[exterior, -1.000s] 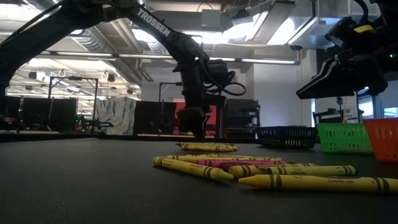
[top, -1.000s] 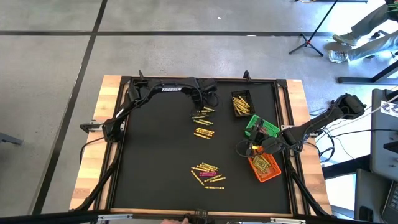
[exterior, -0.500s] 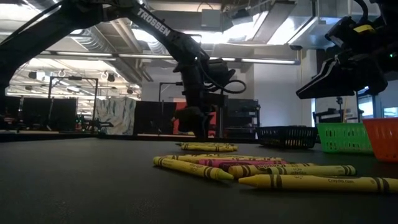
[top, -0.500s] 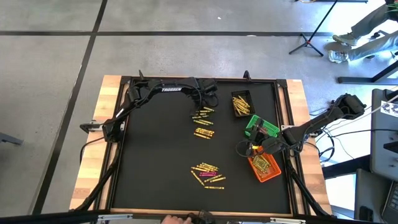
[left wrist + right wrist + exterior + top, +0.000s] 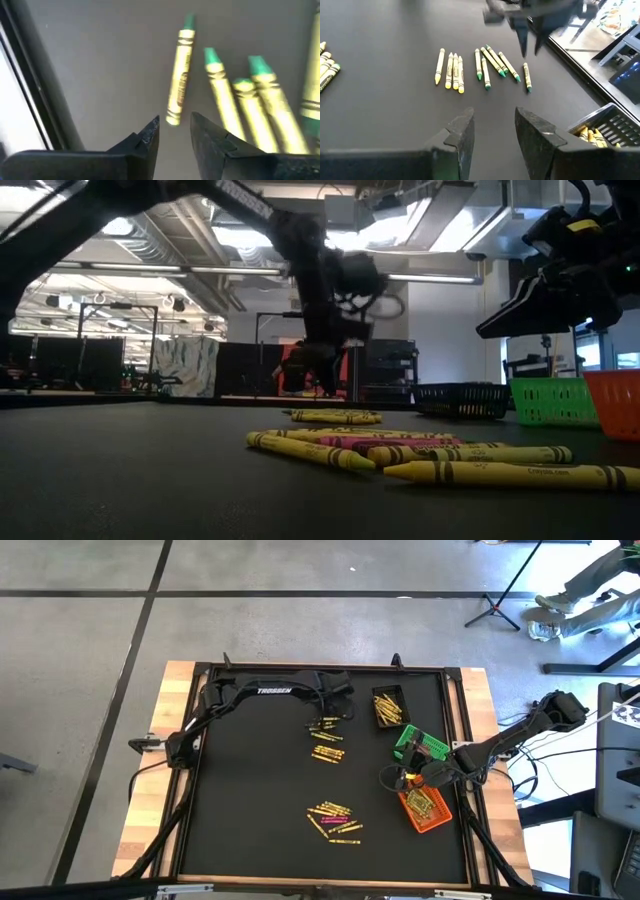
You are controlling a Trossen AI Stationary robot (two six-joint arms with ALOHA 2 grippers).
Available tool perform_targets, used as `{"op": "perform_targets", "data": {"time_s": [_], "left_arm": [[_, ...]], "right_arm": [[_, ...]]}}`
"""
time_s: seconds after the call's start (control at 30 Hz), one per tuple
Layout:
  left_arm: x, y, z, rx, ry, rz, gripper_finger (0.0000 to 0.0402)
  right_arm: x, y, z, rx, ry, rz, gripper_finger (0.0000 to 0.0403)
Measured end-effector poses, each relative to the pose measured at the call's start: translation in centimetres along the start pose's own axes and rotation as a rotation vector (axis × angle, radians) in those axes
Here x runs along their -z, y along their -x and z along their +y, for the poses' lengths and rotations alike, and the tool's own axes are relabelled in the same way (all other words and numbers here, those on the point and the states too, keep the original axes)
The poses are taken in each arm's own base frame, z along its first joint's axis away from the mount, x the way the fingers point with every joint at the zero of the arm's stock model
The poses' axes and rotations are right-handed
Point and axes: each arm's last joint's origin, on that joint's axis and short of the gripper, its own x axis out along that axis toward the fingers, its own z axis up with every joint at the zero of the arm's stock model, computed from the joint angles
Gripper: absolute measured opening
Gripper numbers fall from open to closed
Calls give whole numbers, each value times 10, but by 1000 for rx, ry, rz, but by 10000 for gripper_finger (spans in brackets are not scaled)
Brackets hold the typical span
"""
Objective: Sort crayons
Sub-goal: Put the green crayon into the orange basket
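Crayons lie flat on the black mat in three loose groups: green-tipped ones (image 5: 325, 724) and yellow ones (image 5: 328, 752) toward the far side, and a near group (image 5: 335, 820) with a pink one (image 5: 390, 442). My left gripper (image 5: 336, 702) hangs a little above the far group. It is open by a narrow gap and empty, and one green-tipped crayon (image 5: 179, 75) lies just beyond its fingertips (image 5: 175, 131). My right gripper (image 5: 392, 778) waits open and empty beside the orange bin (image 5: 425, 808), and its wrist view shows the gap (image 5: 492, 125).
A black bin (image 5: 388, 705) holding yellow crayons, a green bin (image 5: 415, 745) and the orange bin with crayons stand in a row along the mat's right side. The mat has a raised dark frame (image 5: 190, 780). Bare mat lies at the left and centre.
My left gripper has risen from the mat above the far group of crayons and shifted slightly toward the table's near edge. The crayons have stayed where they were. My right arm has kept still.
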Motion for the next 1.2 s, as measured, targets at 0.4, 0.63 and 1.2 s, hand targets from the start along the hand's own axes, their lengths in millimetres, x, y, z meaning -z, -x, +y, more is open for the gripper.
{"op": "perform_targets", "data": {"time_s": [0.4,0.63,1.2], "left_arm": [[39,68,-36,58,229,-153,85],[95,66,-90,-83,398,-461,79],[139,55,-160,-143,663,-1101,79]], "right_arm": [[-16,-9,-10,52,14,-34,162],[-34,-34,-38,35,-45,13,206],[-64,-153,-106,-35,-100,242,211]]}}
